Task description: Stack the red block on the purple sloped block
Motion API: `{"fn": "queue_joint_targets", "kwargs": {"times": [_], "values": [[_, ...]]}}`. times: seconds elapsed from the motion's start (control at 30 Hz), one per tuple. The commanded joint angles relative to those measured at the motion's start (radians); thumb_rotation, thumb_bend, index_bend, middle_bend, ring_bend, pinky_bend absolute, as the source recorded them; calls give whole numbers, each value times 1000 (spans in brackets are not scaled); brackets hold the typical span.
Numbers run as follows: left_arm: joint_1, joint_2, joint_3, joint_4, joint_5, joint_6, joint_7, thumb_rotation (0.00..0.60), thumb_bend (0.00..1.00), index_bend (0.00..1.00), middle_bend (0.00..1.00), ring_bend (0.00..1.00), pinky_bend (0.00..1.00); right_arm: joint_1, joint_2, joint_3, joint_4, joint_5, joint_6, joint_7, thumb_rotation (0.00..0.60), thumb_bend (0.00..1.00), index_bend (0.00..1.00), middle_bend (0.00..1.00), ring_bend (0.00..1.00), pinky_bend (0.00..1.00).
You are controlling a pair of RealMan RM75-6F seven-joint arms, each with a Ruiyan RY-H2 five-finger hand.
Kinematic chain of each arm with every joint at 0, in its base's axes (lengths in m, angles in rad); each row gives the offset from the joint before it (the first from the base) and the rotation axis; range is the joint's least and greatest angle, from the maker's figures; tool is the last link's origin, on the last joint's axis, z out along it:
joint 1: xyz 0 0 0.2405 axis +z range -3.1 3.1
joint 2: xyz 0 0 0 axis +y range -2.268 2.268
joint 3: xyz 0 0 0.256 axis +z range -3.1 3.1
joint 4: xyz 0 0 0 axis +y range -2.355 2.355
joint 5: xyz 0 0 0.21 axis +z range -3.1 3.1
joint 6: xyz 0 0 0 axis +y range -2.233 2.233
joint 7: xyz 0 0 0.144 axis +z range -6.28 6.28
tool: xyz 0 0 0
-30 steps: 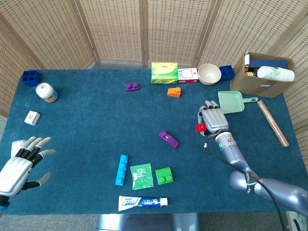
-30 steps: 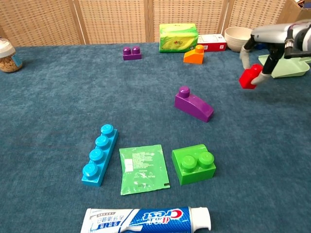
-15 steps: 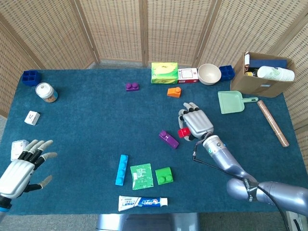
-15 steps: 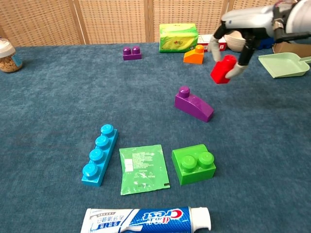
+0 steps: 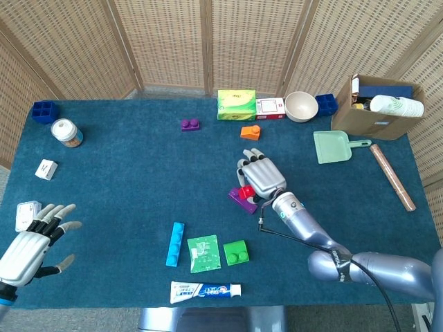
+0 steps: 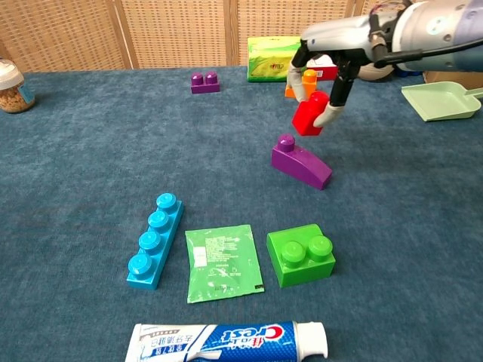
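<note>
Moved: right hand (image 6: 326, 75) has carried the red block (image 6: 310, 114) leftward from near the green dustpan (image 6: 444, 100) to just above the purple sloped block (image 6: 302, 162).
Left hand (image 5: 31, 238): held above the table's near-left edge, fingers spread, holding nothing.
Blue four-stud block (image 6: 154, 240): lying beside a green sachet (image 6: 223, 262).
Purple sloped block: on the blue cloth, stud end to the left, not touched.
Red block: pinched in the right hand's fingers, off the cloth, tilted.
</note>
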Motion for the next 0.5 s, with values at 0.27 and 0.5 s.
{"fn": "queue_joint_targets", "kwargs": {"times": [0.27, 0.5], "values": [[6, -3, 4, 13, -6, 2, -13, 600, 346, 257, 0, 0, 0, 64, -47, -16, 52, 56, -8, -38, 600, 186, 625, 267, 81, 109], [10, -7, 7, 25, -7, 4, -25, 600, 346, 257, 0, 0, 0, 90, -65, -41, 75, 85, 5, -71, 600, 186, 625, 267, 81, 109]]}}
